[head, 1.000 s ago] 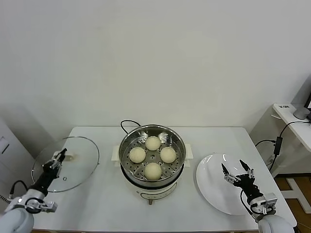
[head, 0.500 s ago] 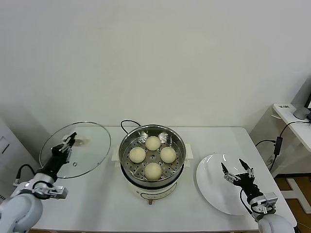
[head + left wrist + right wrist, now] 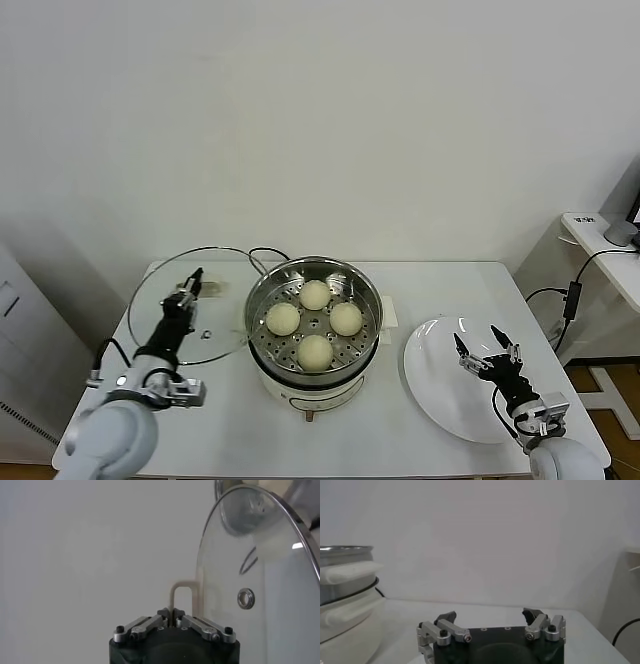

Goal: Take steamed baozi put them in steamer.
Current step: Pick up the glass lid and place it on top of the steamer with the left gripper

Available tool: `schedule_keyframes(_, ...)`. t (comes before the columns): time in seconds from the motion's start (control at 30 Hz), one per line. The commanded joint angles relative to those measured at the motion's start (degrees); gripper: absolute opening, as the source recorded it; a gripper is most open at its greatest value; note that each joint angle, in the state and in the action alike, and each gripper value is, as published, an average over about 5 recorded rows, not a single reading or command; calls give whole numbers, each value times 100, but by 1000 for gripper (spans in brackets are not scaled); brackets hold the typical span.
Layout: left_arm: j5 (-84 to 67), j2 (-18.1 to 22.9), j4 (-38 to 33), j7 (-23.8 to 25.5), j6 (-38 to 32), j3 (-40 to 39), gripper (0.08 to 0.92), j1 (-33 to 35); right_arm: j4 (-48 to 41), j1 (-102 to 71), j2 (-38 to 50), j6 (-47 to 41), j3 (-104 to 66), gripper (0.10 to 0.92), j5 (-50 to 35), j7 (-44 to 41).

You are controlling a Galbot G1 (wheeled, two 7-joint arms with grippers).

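Now we see our left arm reaching forward over the table (image 3: 200, 420), its left pincer (image 3: 190, 290) pinched shut on the pale loop handle (image 3: 183, 594) of the glass lid (image 3: 195, 305). We hold the lid tilted and lifted off the table, its far edge just beside the rim of the steamer (image 3: 314, 318), which sits to the right of that pincer. The lid is clear, round and domed, with a thin metal rim and a small metal vent ring (image 3: 245, 599).

Our right arm rests low at the table's right end, its right pincer (image 3: 488, 358) spread open and holding nothing, poised above the flat, smooth white plate (image 3: 440, 385).

The steamer is a shiny steel pot on a white base, left of the right pincer. On its perforated tray sit four buns (image 3: 314, 322), smooth, cream-white and dome-shaped, set in a diamond and not touching.
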State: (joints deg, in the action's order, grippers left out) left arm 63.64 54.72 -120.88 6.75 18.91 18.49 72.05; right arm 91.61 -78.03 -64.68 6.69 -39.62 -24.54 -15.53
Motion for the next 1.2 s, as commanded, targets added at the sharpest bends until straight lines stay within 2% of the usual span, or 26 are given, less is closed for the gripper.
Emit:
schedule_keyframes(0.03, 712, 407, -93, 182, 803, -1239, 105, -497, -15, 29, -5, -16, 31, 823, 9, 10)
schedule_keyframes(0.53, 816, 854, 316, 179, 861, -1998, 105, -1263, -100, 34, -64, -11, 31, 823, 21, 2)
schedule_keyframes(1.2, 883, 1113, 687, 255, 836, -2494, 105, -1693, -245, 152, -117, -36, 84, 823, 51, 5)
